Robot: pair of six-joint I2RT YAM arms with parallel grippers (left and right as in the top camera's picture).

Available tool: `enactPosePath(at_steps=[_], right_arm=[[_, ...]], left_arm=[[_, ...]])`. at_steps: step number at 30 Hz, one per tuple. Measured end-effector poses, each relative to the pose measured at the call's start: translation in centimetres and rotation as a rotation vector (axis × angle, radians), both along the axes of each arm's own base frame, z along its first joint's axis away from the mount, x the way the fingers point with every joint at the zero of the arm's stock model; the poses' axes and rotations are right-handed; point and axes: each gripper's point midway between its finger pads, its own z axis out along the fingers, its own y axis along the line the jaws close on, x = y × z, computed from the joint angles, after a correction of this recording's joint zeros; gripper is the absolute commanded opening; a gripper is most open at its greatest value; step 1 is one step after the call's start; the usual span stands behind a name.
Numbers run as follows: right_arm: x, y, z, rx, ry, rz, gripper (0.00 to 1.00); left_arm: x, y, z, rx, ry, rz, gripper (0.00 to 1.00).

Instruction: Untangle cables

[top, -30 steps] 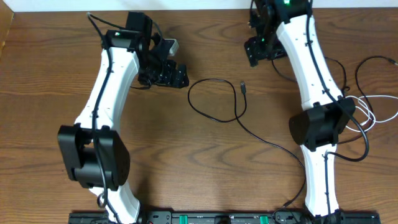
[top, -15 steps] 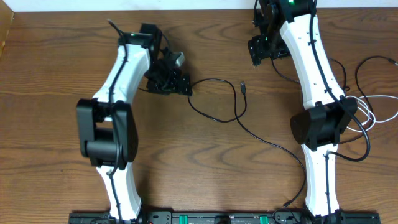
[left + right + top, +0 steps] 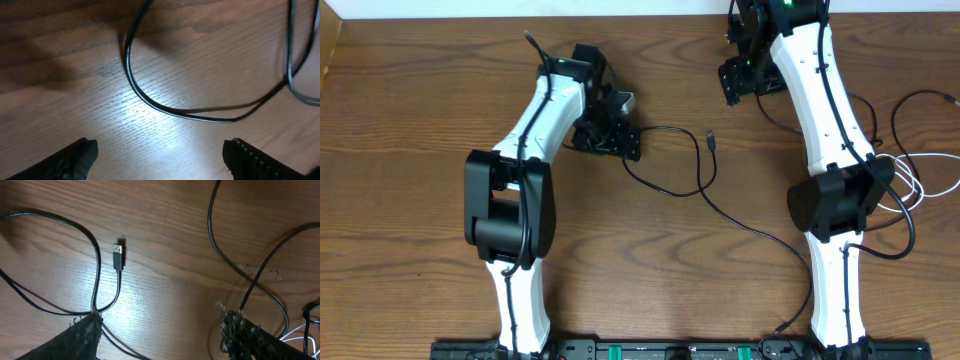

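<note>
A thin black cable point(image 3: 740, 222) lies in a loop at the table's middle, its USB plug point(image 3: 712, 141) lying free. My left gripper point(image 3: 620, 140) sits at the loop's left edge. In the left wrist view it point(image 3: 160, 157) is open over bare wood, with the loop point(image 3: 165, 107) curving just ahead of the fingertips. My right gripper point(image 3: 738, 82) hovers high at the back, open. Its view shows the plug point(image 3: 118, 255) and black cable strands point(image 3: 95, 270) running under its left finger point(image 3: 75, 340). More black cables point(image 3: 905, 110) and a white cable point(image 3: 923, 185) lie tangled at the right.
The right arm point(image 3: 820, 120) stretches over the right-hand cable pile. A black rail point(image 3: 650, 350) runs along the front edge. The table's back edge point(image 3: 640, 17) meets a white wall.
My left arm has swung right, bringing its gripper up to the left edge of the black loop. The right arm and the cables have not moved.
</note>
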Motion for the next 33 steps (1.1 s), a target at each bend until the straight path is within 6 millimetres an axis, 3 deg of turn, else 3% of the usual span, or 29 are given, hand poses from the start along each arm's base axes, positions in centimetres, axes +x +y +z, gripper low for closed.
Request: enactPosePath(at_steps=[12, 22, 33], right_arm=[[-0.4, 0.3, 0.0, -0.004, 0.014, 0.009, 0.75], [-0.5, 0.3, -0.1, -0.004, 0.017, 0.009, 0.75], [-0.5, 0.3, 0.0, -0.004, 0.015, 0.009, 0.74]], left_arm=[[0.4, 0.7, -0.9, 0.092, -0.018, 0.014, 0.85], [-0.1, 0.9, -4.2, 0.113, 0.056, 0.012, 0.85], [0.1, 0.6, -4.2, 0.098, 0.053, 0.026, 0.77]])
